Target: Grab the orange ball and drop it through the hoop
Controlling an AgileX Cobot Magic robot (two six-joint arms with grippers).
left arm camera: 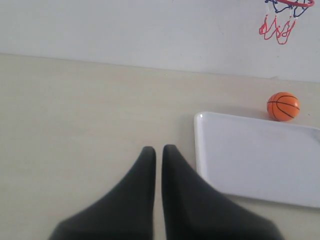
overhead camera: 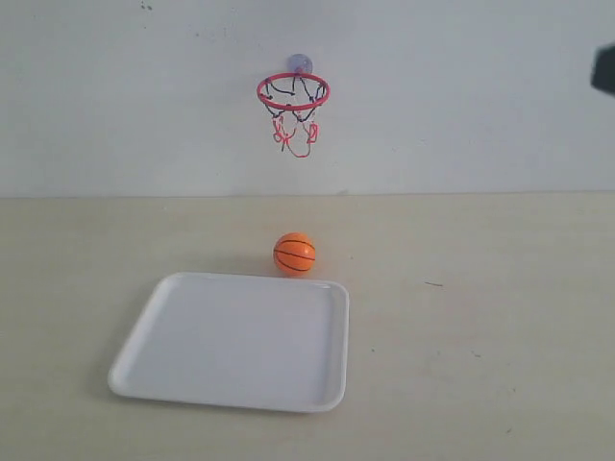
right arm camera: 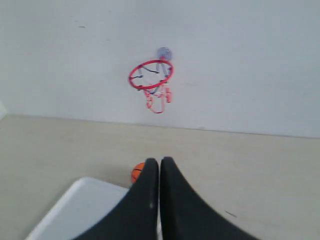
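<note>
The orange ball [overhead camera: 294, 254] sits on the table [overhead camera: 480, 317] just past the far edge of the white tray [overhead camera: 231, 341], near that edge's right corner. I cannot tell if it touches the rim. The hoop [overhead camera: 293, 91] is stuck on the wall [overhead camera: 461, 96], high up beyond the tray's far edge and almost straight over the ball.

The left gripper [left arm camera: 158, 150] is over bare table off the tray's left side. Its jaws are closed on nothing, with only a thin slit between them. The right gripper [right arm camera: 159, 161] points toward the tray's far edge. Its jaws are pressed tight and hold nothing, and its fingers [right arm camera: 145, 200] hide part of the ball.

A dark blurry shape [overhead camera: 603, 69] shows high up, far to the tray's right.
</note>
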